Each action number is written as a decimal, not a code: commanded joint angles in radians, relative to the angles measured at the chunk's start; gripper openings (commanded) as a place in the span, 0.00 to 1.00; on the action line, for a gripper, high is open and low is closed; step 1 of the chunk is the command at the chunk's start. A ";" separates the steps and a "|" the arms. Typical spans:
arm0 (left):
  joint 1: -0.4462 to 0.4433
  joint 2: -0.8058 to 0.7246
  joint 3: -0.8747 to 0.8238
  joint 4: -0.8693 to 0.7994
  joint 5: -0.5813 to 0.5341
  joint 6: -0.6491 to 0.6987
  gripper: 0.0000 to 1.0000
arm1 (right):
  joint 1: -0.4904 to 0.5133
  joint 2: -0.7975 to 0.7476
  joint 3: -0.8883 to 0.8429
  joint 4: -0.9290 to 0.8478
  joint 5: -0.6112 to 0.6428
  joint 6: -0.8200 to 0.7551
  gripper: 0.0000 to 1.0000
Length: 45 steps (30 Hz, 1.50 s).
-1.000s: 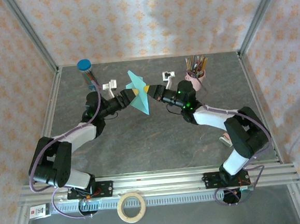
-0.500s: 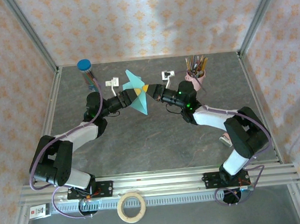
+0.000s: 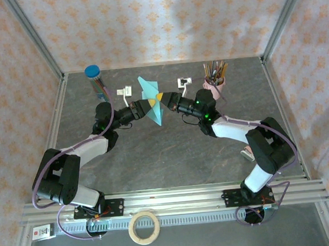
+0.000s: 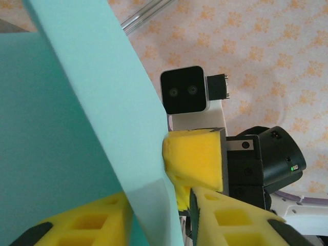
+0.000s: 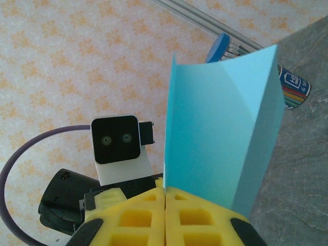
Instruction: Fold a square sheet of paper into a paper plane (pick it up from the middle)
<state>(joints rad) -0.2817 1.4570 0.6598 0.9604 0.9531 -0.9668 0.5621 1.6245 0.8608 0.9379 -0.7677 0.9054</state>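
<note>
- Plainly, the square sheet of paper (image 3: 156, 114) is off the desk (image 3: 172, 153). It hangs upright in the air at the upper centre of the top view, between the two arms.
- The right end effector (image 5: 165, 202) has its yellow pads pressed together on the sheet's lower edge, and the paper rises straight out of the seam between them.
- The left end effector (image 4: 159, 218) has its pads apart, one on each side of the sheet. A thin dark gap shows beside one pad, so it does not look clamped.
- Done, as I judge it: the pickup and most of the folding. The right wrist view shows a slanting fold line, with the sheet bent into two panels.
- Left to do: finishing the wings and setting the plane down. A dart outline shows already, so the folding looks to be at a late stage.
</note>
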 commanded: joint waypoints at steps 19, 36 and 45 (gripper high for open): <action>-0.016 0.009 0.303 -0.900 -0.502 0.560 0.10 | -0.080 -0.220 -0.060 -0.374 0.303 -0.234 0.60; -0.278 0.372 0.656 -1.429 -1.484 0.770 0.08 | -0.093 -0.323 -0.114 -0.578 0.632 -0.323 0.62; -0.320 0.523 0.639 -1.455 -1.566 0.740 0.08 | -0.105 -0.339 -0.141 -0.608 0.666 -0.312 0.62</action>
<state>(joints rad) -0.5865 1.9530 1.2861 -0.4419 -0.5190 -0.2268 0.4637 1.3037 0.7311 0.3500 -0.1390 0.5999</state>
